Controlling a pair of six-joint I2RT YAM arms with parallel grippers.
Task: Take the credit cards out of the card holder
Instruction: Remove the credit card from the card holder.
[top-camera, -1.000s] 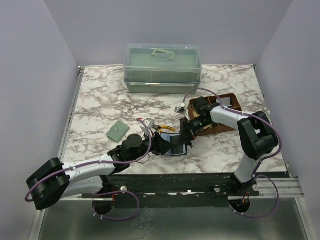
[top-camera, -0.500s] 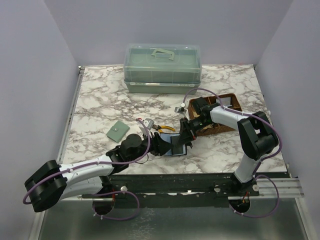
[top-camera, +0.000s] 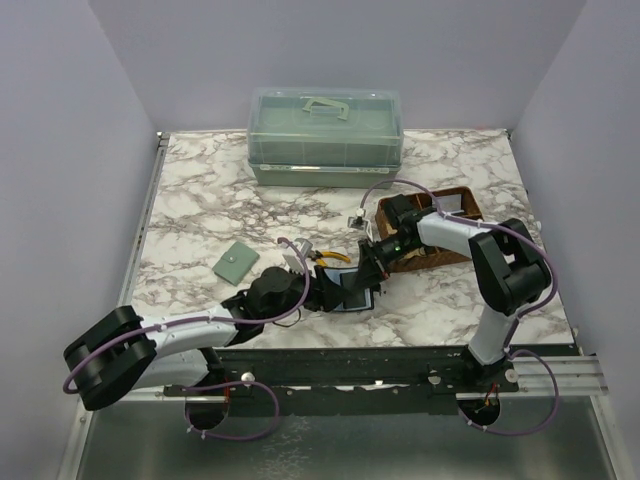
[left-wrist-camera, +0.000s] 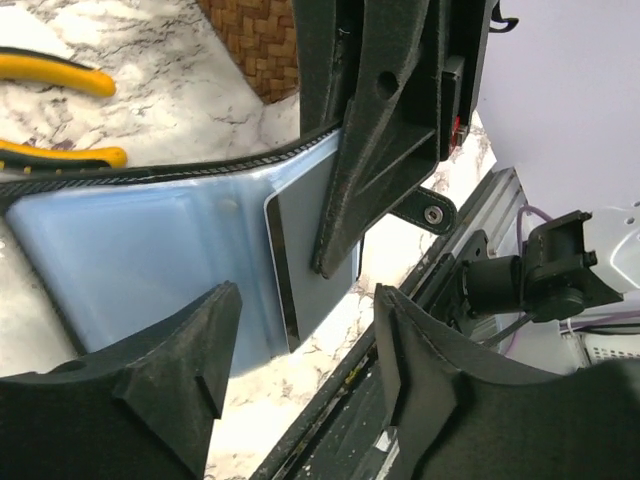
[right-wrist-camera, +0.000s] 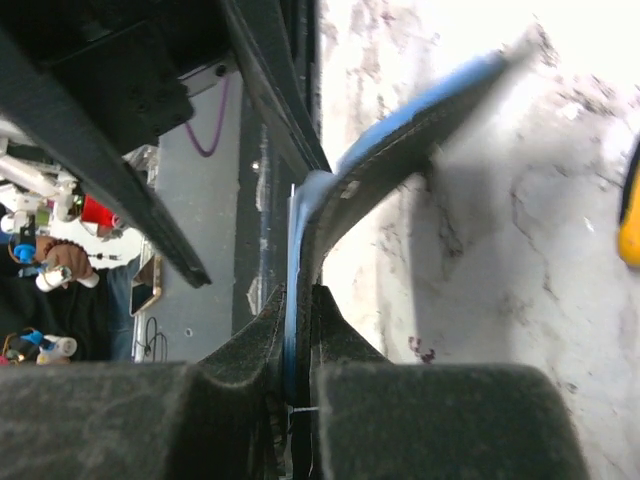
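Open card holder (left-wrist-camera: 140, 240) just in front of the wicker basket (left-wrist-camera: 250, 45), one card showing
Holder looks light, soft and floppy; it bends where the right gripper (right-wrist-camera: 300, 335) pinches its edge. Grey card (left-wrist-camera: 295, 240) likely stiff, thin, slick, so take its exposed edge, away from the basket. Left gripper (left-wrist-camera: 305, 310) spread, empty, straddling that edge. Right finger overlaps the card and may block the pull. Yellow pliers (left-wrist-camera: 60, 75) near the basket; green wallet (top-camera: 235, 263) well apart from it, lidded box close behind it

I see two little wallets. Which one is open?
The black card holder in the middle: it is spread open, with its blue lining showing. The green wallet lies shut, off to the left.
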